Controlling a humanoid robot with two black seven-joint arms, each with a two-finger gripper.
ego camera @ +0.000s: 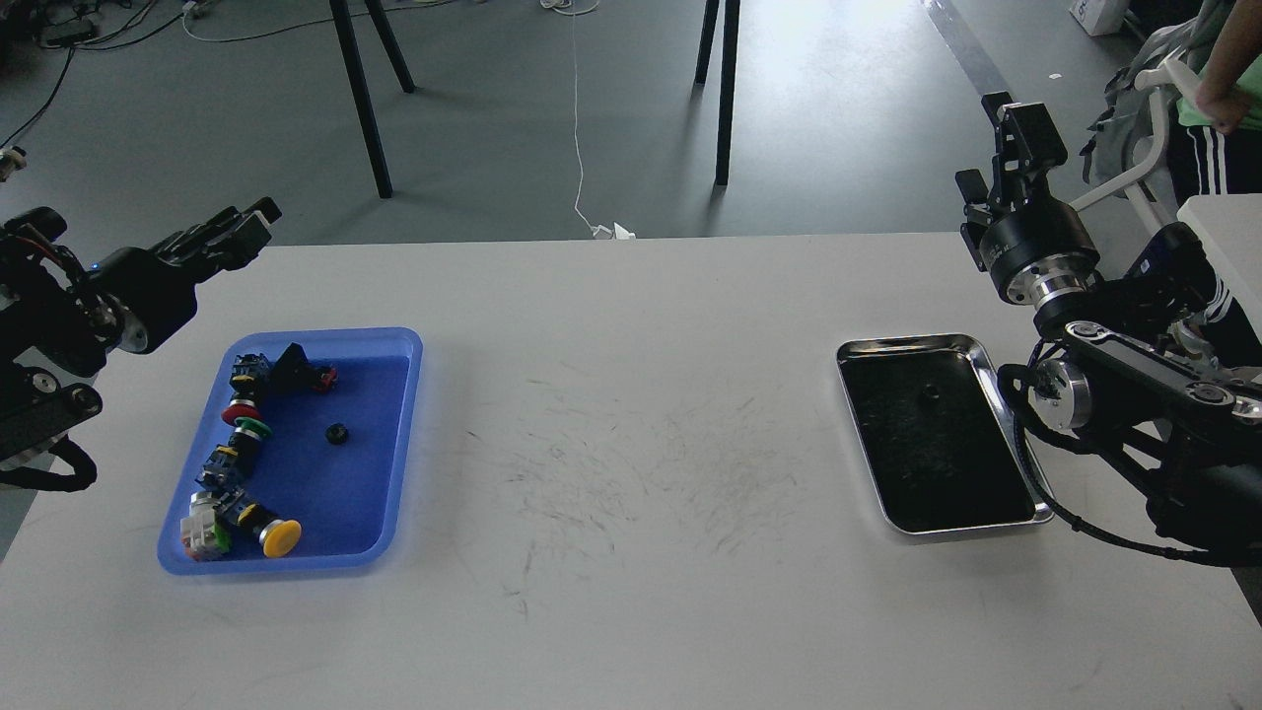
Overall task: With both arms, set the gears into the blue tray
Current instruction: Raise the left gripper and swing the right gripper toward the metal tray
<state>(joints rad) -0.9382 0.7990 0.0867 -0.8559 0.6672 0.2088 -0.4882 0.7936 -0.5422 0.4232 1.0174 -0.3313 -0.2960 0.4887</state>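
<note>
The blue tray (394,463) lies at the table's left. One small black gear (337,433) rests on its floor, right of a row of coloured push-button switches (242,463). Another gear (929,396) lies in the steel tray (991,350) at the right. My left gripper (245,225) is raised above the table's back left edge, well clear of the blue tray; its fingers are spread apart with nothing seen between them. My right gripper (1023,123) points upward beyond the table's back right corner, seen from the side and dark.
The white table (631,552) shows scuff marks in the middle. Black stand legs (365,99) and a white cable (578,118) are on the floor behind. A person and a chair (1198,108) stand at the far right.
</note>
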